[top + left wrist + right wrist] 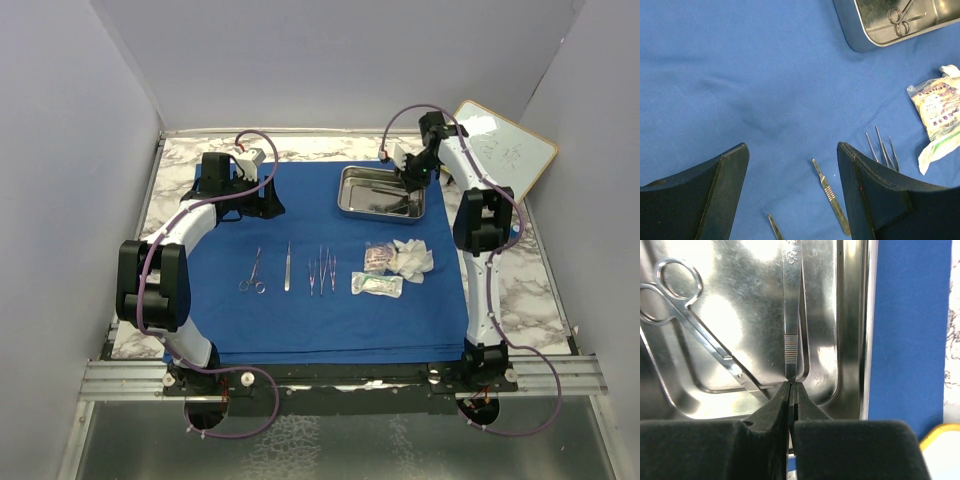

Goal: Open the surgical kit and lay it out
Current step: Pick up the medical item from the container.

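Note:
The royal-blue cloth [300,310] lies spread flat over the table. On it lie small scissors [253,272], a scalpel handle [287,266], tweezers [321,270], white gauze [412,258] and clear packets [377,285]. The steel tray [350,195] stands at the cloth's far right. My right gripper [791,387] is down in the tray [850,315], shut on the near end of steel forceps [791,315]. Scissors [690,320] lie beside them in the tray. My left gripper [792,165] hangs open above the cloth with nothing between its fingers; the scalpel handle [830,195] lies below it.
A wood-framed whiteboard [505,150] leans at the back right corner, close behind the right arm. Marble tabletop [540,300] shows around the cloth. Grey walls close in the left, back and right sides. A packet [937,110] lies right of the left gripper.

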### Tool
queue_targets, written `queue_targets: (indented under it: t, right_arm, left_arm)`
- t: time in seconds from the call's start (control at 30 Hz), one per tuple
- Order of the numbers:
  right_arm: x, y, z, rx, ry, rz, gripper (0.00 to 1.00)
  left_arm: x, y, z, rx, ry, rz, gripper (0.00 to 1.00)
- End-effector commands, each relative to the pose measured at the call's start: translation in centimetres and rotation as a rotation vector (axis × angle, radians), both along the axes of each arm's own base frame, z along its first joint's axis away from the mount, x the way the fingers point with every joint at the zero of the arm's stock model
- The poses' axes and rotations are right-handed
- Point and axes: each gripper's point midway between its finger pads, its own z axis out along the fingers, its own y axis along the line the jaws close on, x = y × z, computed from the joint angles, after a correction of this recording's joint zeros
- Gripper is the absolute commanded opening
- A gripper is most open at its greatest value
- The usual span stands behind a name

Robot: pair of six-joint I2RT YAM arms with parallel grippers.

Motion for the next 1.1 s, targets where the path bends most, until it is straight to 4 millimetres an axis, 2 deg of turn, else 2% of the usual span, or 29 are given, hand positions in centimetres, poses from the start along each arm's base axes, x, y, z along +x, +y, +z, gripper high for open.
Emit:
queue_targets:
  t: [0.0,0.27,0.33,0.43,0.6,0.73,0.87,1.07]
  right_arm:
    - [0.0,1.0,4.8,0.078,-0.074,0.006,0.01]
    - [-1.2,1.5,6.8,0.121,-0.074,0.003,0.01]
    - [-1.6,2.0,7.7,0.151,-0.075,0.002,0.01]
    - [-2.5,2.9,10.2,0.209,-0.094,0.011,0.01]
    - [-5.1,4.9,13.0,0.252,-0.127,0.051,0.01]
    - [-7.9,7.4,13.7,0.224,-0.16,0.112,0.01]
    - [-11.1,11.2,14.1,0.182,-0.202,0.212,0.01]
    - [-15.8,16.4,14.7,0.137,-0.275,0.351,0.01]
  left_arm:
    - [-0.2,-0.1,0.6,-0.022,-0.018,-0.01,0.74]
    - [-0.1,-0.3,1.1,-0.037,-0.023,-0.009,0.74]
    - [-0.1,-0.4,1.6,-0.048,-0.031,-0.013,0.74]
    - [-0.2,-0.8,2.5,-0.068,-0.052,-0.028,0.74]
    - [-0.9,-1.9,4.4,-0.124,-0.082,-0.091,0.73]
    - [-1.4,-2.7,6.4,-0.153,-0.116,-0.152,0.71]
    - [-2.3,-3.2,8.3,-0.152,-0.158,-0.237,0.7]
    - [-5.2,-4.2,10.6,-0.185,-0.169,-0.408,0.68]
